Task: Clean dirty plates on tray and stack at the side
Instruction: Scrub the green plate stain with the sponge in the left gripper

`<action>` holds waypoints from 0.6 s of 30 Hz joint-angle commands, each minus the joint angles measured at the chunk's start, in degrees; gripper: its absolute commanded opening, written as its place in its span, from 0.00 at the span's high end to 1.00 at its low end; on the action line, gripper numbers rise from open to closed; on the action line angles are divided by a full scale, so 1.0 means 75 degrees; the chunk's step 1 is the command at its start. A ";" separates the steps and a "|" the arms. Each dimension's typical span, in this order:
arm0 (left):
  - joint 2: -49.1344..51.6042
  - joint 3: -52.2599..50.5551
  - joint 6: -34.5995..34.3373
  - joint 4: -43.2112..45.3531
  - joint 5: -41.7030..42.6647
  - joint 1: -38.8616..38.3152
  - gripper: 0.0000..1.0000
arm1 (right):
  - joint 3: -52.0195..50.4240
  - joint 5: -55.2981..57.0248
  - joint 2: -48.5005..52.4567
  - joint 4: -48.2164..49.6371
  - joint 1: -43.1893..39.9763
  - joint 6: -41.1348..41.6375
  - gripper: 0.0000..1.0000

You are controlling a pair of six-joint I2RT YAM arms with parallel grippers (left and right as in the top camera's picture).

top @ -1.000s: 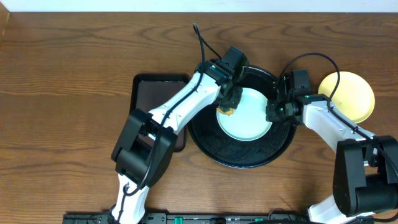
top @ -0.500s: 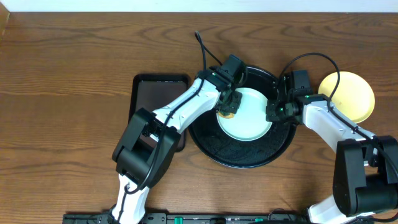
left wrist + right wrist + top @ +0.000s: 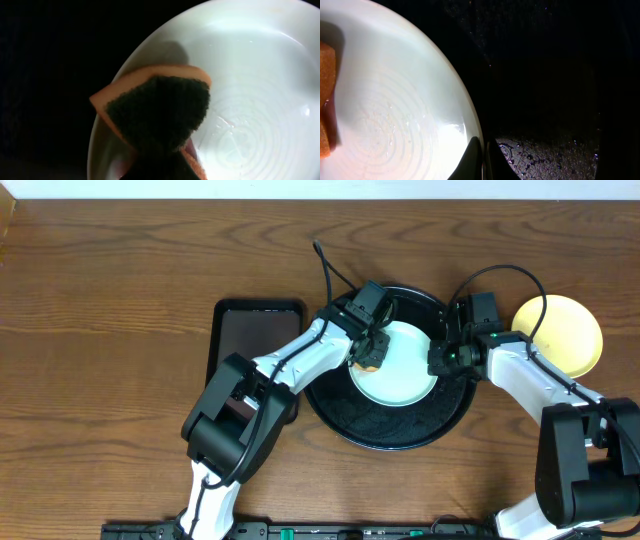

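While the right gripper pinches the plate rim to steady it on the tray, the left gripper presses down its clamped sponge (dark face up).

mint plate: pale, faint concentric rings. tray: glossy black, speckled. yellow plate: pale. sponge: orange, dark green face. table: brown wood grain.
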 commanded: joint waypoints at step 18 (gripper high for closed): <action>0.0997 -0.0102 -0.0233 -0.0755 0.2818 0.0006 0.88 | -0.0114 0.0050 0.0047 0.0000 -0.0041 -0.0032 0.99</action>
